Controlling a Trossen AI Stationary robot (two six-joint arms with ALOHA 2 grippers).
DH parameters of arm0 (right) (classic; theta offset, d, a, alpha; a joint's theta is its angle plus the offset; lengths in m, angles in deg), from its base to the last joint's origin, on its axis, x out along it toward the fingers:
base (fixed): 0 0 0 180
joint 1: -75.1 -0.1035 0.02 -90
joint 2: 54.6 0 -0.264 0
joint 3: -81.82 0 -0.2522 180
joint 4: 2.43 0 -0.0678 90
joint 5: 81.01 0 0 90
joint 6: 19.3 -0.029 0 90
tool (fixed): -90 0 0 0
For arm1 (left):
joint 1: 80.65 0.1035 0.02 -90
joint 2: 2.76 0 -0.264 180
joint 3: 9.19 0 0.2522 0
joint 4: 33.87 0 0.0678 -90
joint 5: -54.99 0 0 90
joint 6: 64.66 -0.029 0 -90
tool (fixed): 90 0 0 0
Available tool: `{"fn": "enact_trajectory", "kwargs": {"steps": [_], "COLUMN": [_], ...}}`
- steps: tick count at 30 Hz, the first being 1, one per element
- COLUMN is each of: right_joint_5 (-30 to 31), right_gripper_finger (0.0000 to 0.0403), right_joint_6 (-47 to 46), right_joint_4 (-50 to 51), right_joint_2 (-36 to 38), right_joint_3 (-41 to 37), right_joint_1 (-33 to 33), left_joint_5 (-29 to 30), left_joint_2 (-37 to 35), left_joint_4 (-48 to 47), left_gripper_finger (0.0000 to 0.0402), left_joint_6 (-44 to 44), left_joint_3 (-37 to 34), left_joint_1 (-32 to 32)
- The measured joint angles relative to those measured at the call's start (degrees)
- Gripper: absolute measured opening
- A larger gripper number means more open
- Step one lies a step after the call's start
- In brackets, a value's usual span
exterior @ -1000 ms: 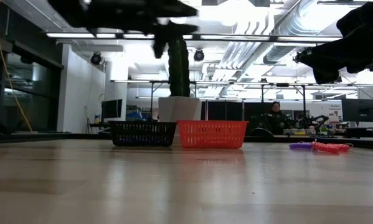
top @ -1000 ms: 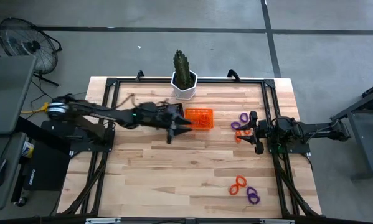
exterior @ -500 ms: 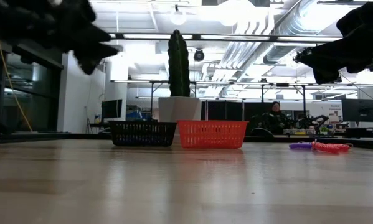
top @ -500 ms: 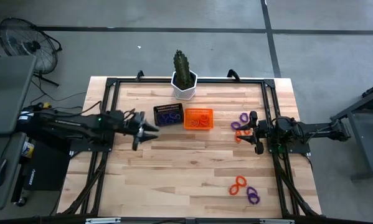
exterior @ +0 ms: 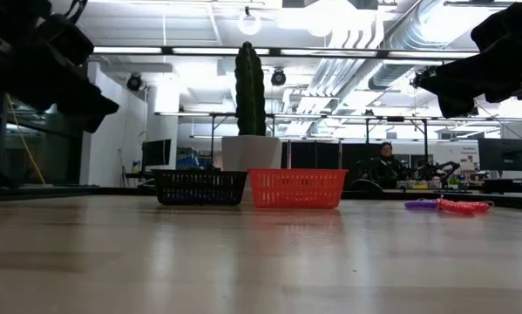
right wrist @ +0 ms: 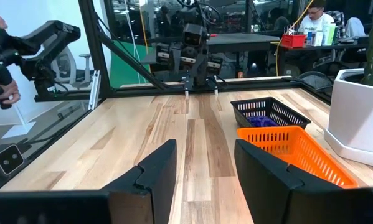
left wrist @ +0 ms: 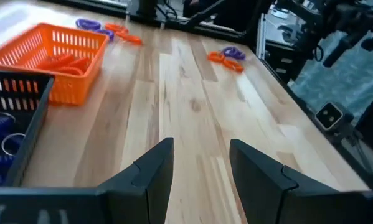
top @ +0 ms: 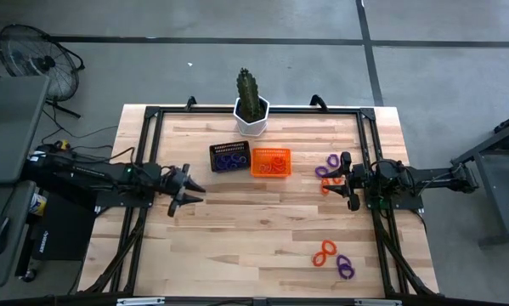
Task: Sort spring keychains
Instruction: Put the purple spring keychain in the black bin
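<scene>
High view: light wooden plank table (top: pixel 237 246) framed by black rails, grey floor around, a fan (top: pixel 29 55) off the far left corner.

At the left edge, left gripper (top: pixel 189 188) held over bare wood, well apart from the baskets, fingers (left wrist: pixel 150 171) part open, nothing between them.

Near the far-middle, a black mesh basket (top: pixel 229 157) with purple coils inside, touching or just beside an orange mesh basket (top: pixel 271 161) holding orange coils. Behind both, a cactus in a white pot (top: pixel 251 110).

Right of the orange basket, loose spring keychains (top: pixel 329 166): purple and orange loops lying flat, clustered just beside the right gripper (top: pixel 346 181). Long axis of any single coil too small to tell. A second cluster (top: pixel 333 257) near the front right corner, orange loops beside purple ones, flat on the wood.

Right gripper hung low at the right rail, pointing toward the table's middle, fingers (right wrist: pixel 155 168) part open and empty.

Low view: open workshop beyond the table, bright ceiling lights, exposed ducts, desks with monitors, a seated person (exterior: pixel 385 166) far back. Purple and orange coils (exterior: pixel 446 206) lying low at the right.
</scene>
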Motion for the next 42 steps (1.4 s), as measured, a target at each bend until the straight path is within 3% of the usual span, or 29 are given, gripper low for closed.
{"fn": "enact_trajectory", "kwargs": {"steps": [8,16,24,35,42], "right_joint_5": [0.02,0.01,0.0,0.0,0.0], "right_gripper_finger": [0.0157,0.0157,0.0158,0.0157,0.0158], "right_joint_6": [0.0,0.0,0.0,0.0,0.0], "right_joint_4": [0.0,0.0,0.0,0.0,0.0], "right_joint_2": [0.01,0.01,0.01,-0.01,-0.01], "right_joint_3": [0.01,0.0,-0.01,0.0,0.0], "right_joint_1": [-0.02,-0.01,-0.01,-0.01,-0.01], "left_joint_5": [0.87,3.57,4.64,3.86,1.1], "left_joint_2": [-5.78,-16.42,-25.9,-25.65,-25.6], "left_joint_4": [-5.86,-15.62,-16.64,-17.09,-17.43], "left_gripper_finger": [0.0156,0.0156,0.0156,0.0156,0.0156], "left_joint_6": [-4.53,-7.45,-10.95,-13.25,-12.91], "left_joint_3": [-0.49,-0.36,-0.23,-0.25,-0.32], "left_joint_1": [0.07,0.09,0.11,12.08,11.24]}}
